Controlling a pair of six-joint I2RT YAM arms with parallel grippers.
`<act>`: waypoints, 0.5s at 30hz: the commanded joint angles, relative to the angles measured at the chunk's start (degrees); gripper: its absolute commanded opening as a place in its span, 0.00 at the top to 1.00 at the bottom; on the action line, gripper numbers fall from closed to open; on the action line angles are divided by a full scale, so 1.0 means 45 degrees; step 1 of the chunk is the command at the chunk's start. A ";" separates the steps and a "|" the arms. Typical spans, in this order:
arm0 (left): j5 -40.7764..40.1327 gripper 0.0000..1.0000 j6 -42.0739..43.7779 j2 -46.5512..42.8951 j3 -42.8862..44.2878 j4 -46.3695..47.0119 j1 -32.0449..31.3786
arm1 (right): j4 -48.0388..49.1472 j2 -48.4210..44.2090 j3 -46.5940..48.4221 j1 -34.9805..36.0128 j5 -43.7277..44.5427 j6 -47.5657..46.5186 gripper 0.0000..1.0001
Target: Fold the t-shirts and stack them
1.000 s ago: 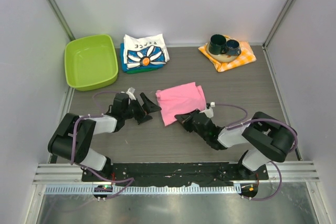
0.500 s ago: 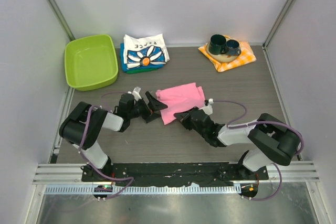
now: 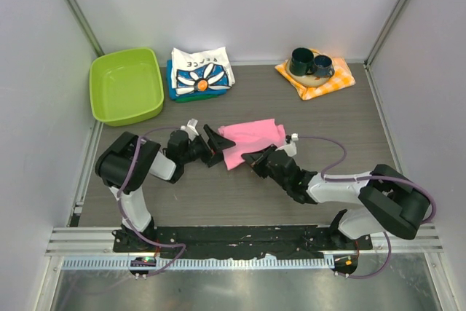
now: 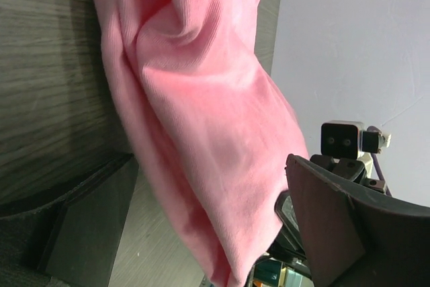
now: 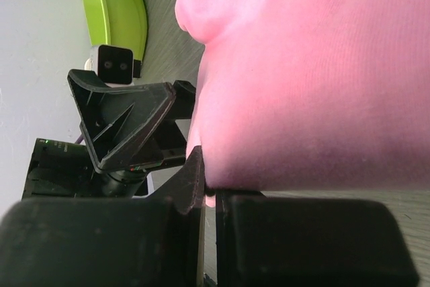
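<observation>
The pink t-shirt [image 3: 251, 138] lies folded in the middle of the table, its far-left corner bunched. My left gripper [image 3: 218, 146] is open, with the shirt's left edge between its spread fingers [image 4: 87, 226]; the pink cloth [image 4: 201, 119] fills the left wrist view. My right gripper [image 3: 255, 159] is shut on the shirt's near edge, and the cloth [image 5: 316, 72] is pinched between its jaws [image 5: 208, 193]. The white daisy-print t-shirt [image 3: 202, 71] lies on folded blue and green shirts [image 3: 173, 87] at the back.
A lime green bin [image 3: 125, 85] stands at the back left, next to the shirt stack. An orange-and-white checked cloth [image 3: 324, 85] with two dark mugs [image 3: 311, 63] is at the back right. Grey walls enclose the table.
My left gripper has moved right until its open fingers straddle the pink shirt's left edge. My right gripper has lifted the shirt's near edge.
</observation>
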 commanded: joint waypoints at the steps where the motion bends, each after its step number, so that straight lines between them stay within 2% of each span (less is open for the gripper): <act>1: -0.0616 0.00 0.0171 0.1021 0.0219 -0.0429 -0.0201 | 0.0425 -0.0548 0.0460 0.0101 0.0400 -0.0289 0.99; 15: -0.0694 0.00 -0.0553 0.2254 0.1391 0.0900 -0.0552 | 0.0269 -0.0959 0.0480 0.0355 0.0400 -0.0328 0.99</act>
